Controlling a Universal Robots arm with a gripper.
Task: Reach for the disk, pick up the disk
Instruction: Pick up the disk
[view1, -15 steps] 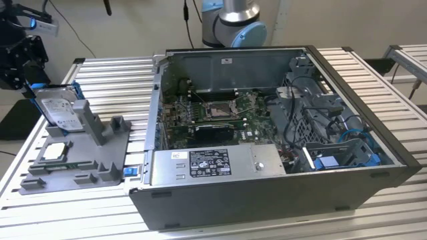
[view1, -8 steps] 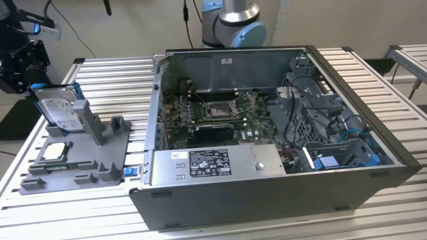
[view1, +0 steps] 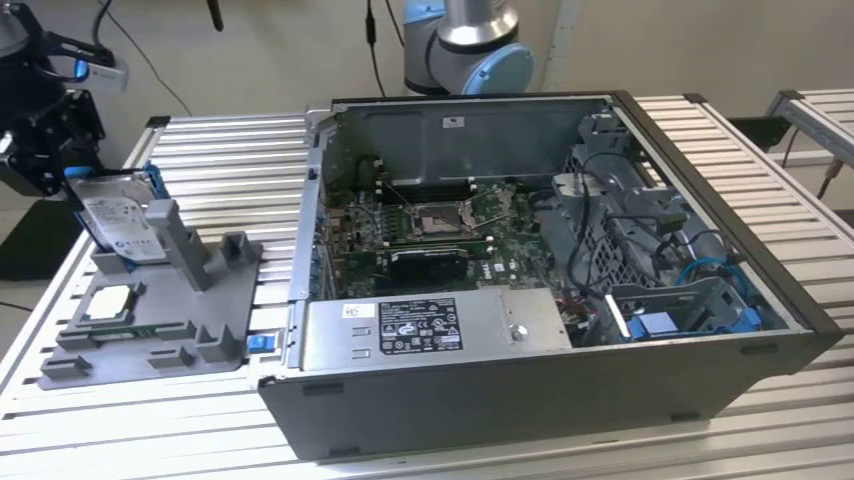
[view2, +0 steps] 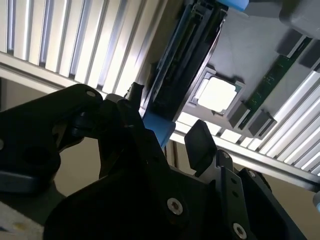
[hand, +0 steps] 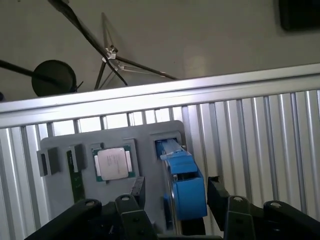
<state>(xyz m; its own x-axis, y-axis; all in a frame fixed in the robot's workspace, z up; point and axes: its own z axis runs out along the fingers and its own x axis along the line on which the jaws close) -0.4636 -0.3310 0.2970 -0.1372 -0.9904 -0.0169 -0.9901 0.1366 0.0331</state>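
Exterior view, from its left: my gripper (view1: 64, 165) sits at the upper end of the disk (view1: 123, 225), which stands on edge in the grey fixture (view1: 167, 320), with the open computer case (view1: 534, 300) further right. The disk's long axis rises out of its slot, leaning back toward the gripper, label facing the camera. In the first wrist view the fingers (hand: 216, 192) are spread, one flanking each flat face of the disk's end, gripping nothing; I judge the grasp not yet made.

Soft, even indoor light; glare whitens the table slats (view2: 60, 40) and chip (view2: 217, 95); the gripper (view2: 167, 117) is silhouetted in the second wrist view.
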